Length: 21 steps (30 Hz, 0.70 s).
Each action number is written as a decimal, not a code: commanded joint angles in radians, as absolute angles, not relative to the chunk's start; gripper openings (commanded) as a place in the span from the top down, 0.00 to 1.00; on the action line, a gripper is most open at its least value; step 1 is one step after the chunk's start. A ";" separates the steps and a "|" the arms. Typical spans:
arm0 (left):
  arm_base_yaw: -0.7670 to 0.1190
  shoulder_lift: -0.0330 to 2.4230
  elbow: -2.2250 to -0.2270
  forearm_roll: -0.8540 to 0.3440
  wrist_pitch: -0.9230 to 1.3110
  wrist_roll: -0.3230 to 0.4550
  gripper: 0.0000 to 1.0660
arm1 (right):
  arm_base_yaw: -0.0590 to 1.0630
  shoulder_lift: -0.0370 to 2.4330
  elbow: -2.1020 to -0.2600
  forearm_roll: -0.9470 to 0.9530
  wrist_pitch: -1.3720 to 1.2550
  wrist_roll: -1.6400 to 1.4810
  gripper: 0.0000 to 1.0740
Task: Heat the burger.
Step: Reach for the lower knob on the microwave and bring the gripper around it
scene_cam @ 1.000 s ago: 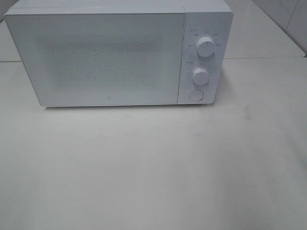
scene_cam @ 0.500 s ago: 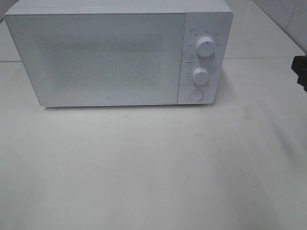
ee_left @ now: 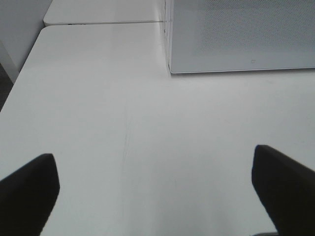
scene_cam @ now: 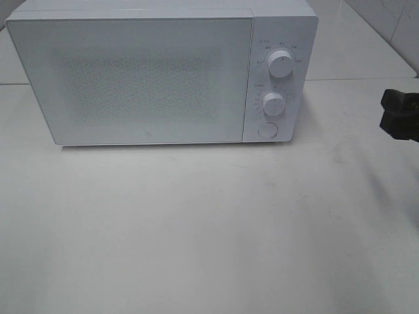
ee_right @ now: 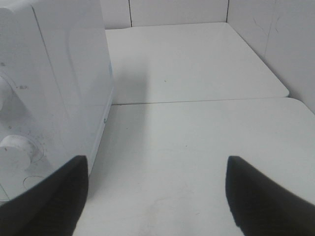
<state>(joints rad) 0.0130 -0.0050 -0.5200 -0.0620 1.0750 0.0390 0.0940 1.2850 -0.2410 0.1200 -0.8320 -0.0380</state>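
The burger is out of view in every frame. A white microwave [scene_cam: 131, 78] stands at the back of the table with its door shut. The right wrist view shows its control side [ee_right: 49, 73], and the left wrist view shows a lower corner of its door [ee_left: 241, 34]. My right gripper [scene_cam: 398, 115] pokes in at the right edge of the exterior view, to the right of the microwave's panel. In its own view it [ee_right: 157, 196] is open and holds nothing. My left gripper [ee_left: 157, 196] is open wide over bare table, short of the microwave's left front corner.
The microwave's panel carries two white knobs [scene_cam: 279, 65] [scene_cam: 273, 104] and a round button [scene_cam: 267, 129]. A white table [scene_cam: 209, 229] spreads in front of it. A second table surface [ee_right: 187, 59] and a tiled wall lie behind on the right.
My right gripper has come into the exterior view from the right edge and moved left toward the microwave. The microwave stays shut and nothing else has moved.
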 commanded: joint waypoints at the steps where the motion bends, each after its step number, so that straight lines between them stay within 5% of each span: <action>1: 0.014 -0.022 -0.517 -0.062 1.068 0.035 0.06 | 0.156 1.315 -0.235 0.186 -0.880 -0.111 0.30; 21: 0.014 -0.022 -0.517 -0.062 1.068 0.035 0.06 | 0.660 1.617 -0.267 0.700 -1.263 -0.288 0.30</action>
